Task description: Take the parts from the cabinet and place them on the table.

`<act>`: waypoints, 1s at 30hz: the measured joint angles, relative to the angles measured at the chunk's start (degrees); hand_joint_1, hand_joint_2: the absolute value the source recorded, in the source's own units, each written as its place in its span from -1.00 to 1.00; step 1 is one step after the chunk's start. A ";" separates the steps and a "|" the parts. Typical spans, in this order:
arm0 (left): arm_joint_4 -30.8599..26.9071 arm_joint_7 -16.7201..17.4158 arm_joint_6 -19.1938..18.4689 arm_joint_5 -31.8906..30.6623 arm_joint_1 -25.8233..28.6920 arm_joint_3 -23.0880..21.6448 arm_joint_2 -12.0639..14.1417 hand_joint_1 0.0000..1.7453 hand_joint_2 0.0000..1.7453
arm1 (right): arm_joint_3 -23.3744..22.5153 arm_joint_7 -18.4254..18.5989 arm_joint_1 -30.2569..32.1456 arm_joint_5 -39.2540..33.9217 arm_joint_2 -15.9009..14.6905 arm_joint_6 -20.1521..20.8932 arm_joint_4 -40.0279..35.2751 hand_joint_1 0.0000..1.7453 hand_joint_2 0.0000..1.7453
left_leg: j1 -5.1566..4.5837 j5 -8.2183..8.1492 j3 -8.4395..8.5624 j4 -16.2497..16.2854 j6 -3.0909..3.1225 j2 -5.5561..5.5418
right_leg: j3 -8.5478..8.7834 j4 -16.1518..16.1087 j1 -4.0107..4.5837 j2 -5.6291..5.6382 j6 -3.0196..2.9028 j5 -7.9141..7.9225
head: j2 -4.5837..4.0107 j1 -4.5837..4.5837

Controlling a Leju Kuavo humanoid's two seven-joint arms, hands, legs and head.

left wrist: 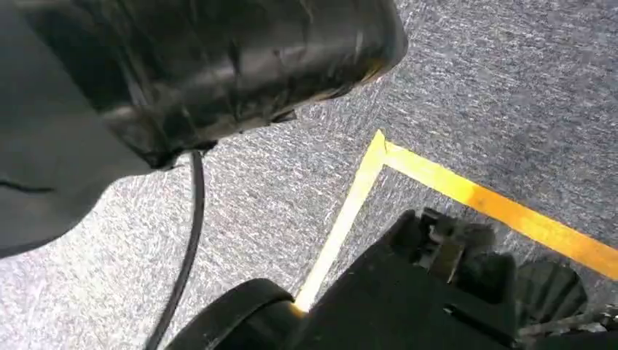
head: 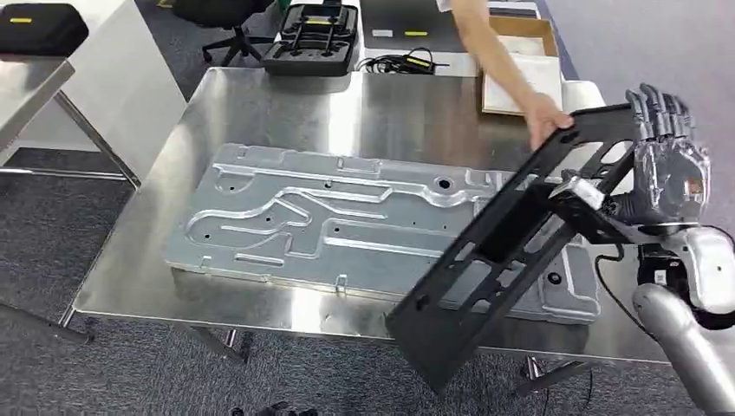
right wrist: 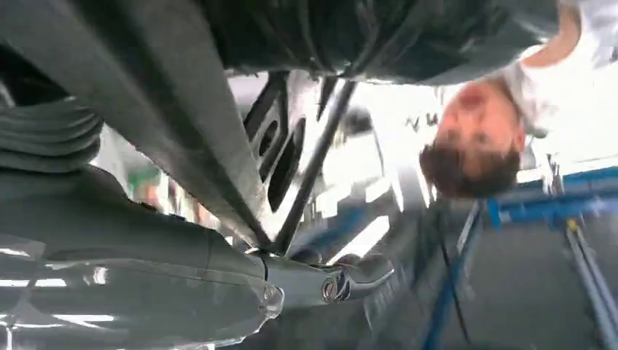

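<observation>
A long black frame point(head: 511, 251) hangs tilted over the right part of the steel table point(head: 286, 104). Its low end juts past the table's front edge. My right hand point(head: 667, 169) holds the frame at its upper right, fingers standing up behind the top bar. A person's hand point(head: 546, 117) grips the same top bar from the far side. In the right wrist view the frame point(right wrist: 182, 124) runs close over my thumb point(right wrist: 146, 270). A large silver stamped plate point(head: 329, 221) lies flat on the table under the frame. My left arm hangs down; its wrist view faces the carpet, with a grey part of the hand point(left wrist: 44, 160) at the edge.
A black case point(head: 312, 39), cables point(head: 407, 62) and a cardboard box point(head: 520, 61) sit at the table's far end. Another steel table point(head: 26, 82) stands at the left. Yellow tape point(left wrist: 466, 193) marks the carpet below. The person point(right wrist: 474, 146) stands close beyond the frame.
</observation>
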 joint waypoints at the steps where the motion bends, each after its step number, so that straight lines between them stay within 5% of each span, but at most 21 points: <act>1: 0.00 0.00 -0.06 -0.02 0.15 0.02 0.00 -1.00 -1.00 | 0.31 0.66 0.00 2.95 0.00 0.00 -0.35 -1.00 -1.00 | -0.05 0.14 -0.09 -0.05 0.20 -0.03 | 0.10 -0.27 -0.01 -0.08 0.28 0.18 | 0.00 0.13; 3: 0.00 0.07 -0.11 -0.07 0.38 0.02 -0.02 -1.00 -1.00 | 0.64 1.25 0.06 6.71 -0.04 0.02 -0.90 -1.00 -1.00 | 0.79 1.23 0.62 -1.99 0.75 0.15 | 0.21 -0.45 0.29 -0.18 0.88 0.03 | 0.00 0.16; 5: 0.00 0.07 -0.11 -0.07 0.33 0.02 -0.04 -1.00 -1.00 | 0.74 1.38 0.04 7.14 -0.02 0.04 -0.92 -1.00 -1.00 | 0.61 1.59 0.97 -2.72 0.80 0.16 | -0.21 0.33 0.28 -0.05 0.99 -0.84 | 0.00 0.18; 8: 0.00 0.04 -0.22 -0.13 0.26 0.02 -0.11 -1.00 -1.00 | 1.20 1.88 -0.04 7.68 -0.02 0.04 -1.25 -1.00 -1.00 | 0.52 1.70 0.88 -2.81 1.24 0.21 | -4.91 11.09 0.33 0.09 1.05 -6.69 | 0.00 0.37; 9: 0.00 0.04 -0.22 -0.13 0.35 0.02 -0.09 -1.00 -1.00 | 1.36 1.93 0.06 7.88 0.00 0.06 -1.25 -1.00 -1.00 | 0.49 1.61 0.87 -2.78 1.28 0.21 | -6.39 14.17 0.31 0.08 1.15 -7.39 | 0.00 0.31; 11: 0.00 0.07 -0.22 -0.17 0.47 0.02 -0.09 -1.00 -1.00 | 1.66 2.10 0.26 8.16 0.00 0.15 -1.25 -1.00 -1.00 | 0.56 1.36 0.87 -2.43 1.25 0.19 | -5.41 11.96 0.24 0.06 1.33 -4.45 | 0.00 0.35; 13: 0.00 0.07 -0.24 -0.33 0.44 0.02 -0.18 -1.00 -1.00 | 2.14 2.23 0.19 8.03 0.00 0.20 -1.40 -1.00 -1.00 | 0.68 0.68 0.87 -1.53 0.87 0.13 | -0.59 2.21 -0.10 -0.05 1.53 0.70 | 0.00 0.35; 14: 0.00 0.07 -0.24 -0.39 0.48 0.02 -0.17 -1.00 -1.00 | 2.34 2.28 0.20 7.77 0.07 0.20 -1.42 -1.00 -1.00 | 0.61 0.36 0.71 -1.22 0.56 0.08 | 0.45 0.44 0.01 -0.13 1.47 -0.53 | 0.00 0.35; 18: 0.00 0.11 -0.28 -0.57 0.48 0.04 -0.15 -1.00 -1.00 | 2.86 2.43 0.37 6.59 0.09 0.11 -1.64 -1.00 -1.00 | 0.20 0.44 0.11 -0.67 -0.12 0.11 | 0.39 -0.35 0.35 0.25 0.17 -0.28 | 0.00 0.20; 20: 0.00 0.11 -0.28 -0.65 0.42 0.04 -0.13 -1.00 -1.00 | 3.17 2.43 0.27 6.24 0.09 0.13 -1.71 -1.00 -1.00 | 0.29 -1.05 -0.56 0.88 -0.93 0.09 | 0.71 -0.73 -0.07 0.10 -0.36 -0.13 | 0.00 0.14; 23: 0.00 0.15 -0.28 -0.96 0.42 0.04 -0.15 -1.00 -1.00 | 3.23 2.76 0.08 5.59 0.13 0.18 -1.68 -1.00 -1.00 | 0.83 -6.48 -6.13 12.54 -1.93 0.11 | 0.69 -0.72 -0.02 -0.20 -0.76 -0.21 | 0.00 -0.19; 24: 0.00 0.15 -0.28 -1.01 0.51 0.04 -0.15 -1.00 -1.00 | 3.24 2.76 0.08 5.43 0.13 0.18 -1.68 -1.00 -1.00 | 0.91 -7.17 -7.71 15.52 -2.02 0.11 | 0.69 -0.70 -0.01 -0.23 -0.79 -0.23 | 0.00 -0.24; 26: 0.00 0.20 -0.28 -1.07 0.58 0.07 -0.13 -1.00 -1.00 | 3.32 2.80 0.06 5.24 0.17 0.18 -1.68 -1.00 -1.00 | 0.94 -4.54 -7.44 13.94 -1.84 0.10 | 0.78 -0.70 -0.01 -0.20 -0.82 -0.29 | 0.00 -0.24; 28: 0.00 0.22 -0.26 -1.09 0.53 0.04 -0.13 -1.00 -1.00 | 3.32 2.80 -0.20 5.06 0.17 0.18 -1.68 -1.00 -1.00 | 0.90 0.79 -3.24 4.78 -1.13 0.00 | 1.11 -0.72 0.01 -0.16 -0.72 -0.47 | 0.00 -0.22; 29: 0.00 0.22 -0.26 -1.11 0.51 0.04 -0.13 -1.00 -1.00 | 3.34 2.82 -0.22 4.97 0.17 0.18 -1.68 -1.00 -1.00 | 0.79 1.74 -1.56 0.50 -0.68 -0.26 | 1.22 -0.83 -0.05 -0.17 -0.68 -0.55 | 0.00 -0.22; 30: 0.00 0.22 -0.28 -1.14 0.49 0.04 -0.13 -1.00 -1.00 | 3.32 2.84 -0.22 4.84 0.20 0.20 -1.68 -1.00 -1.00 | 0.52 1.37 -0.60 -0.11 -0.60 -0.29 | 1.10 -0.87 0.23 -0.10 -0.44 -0.48 | 0.00 -0.13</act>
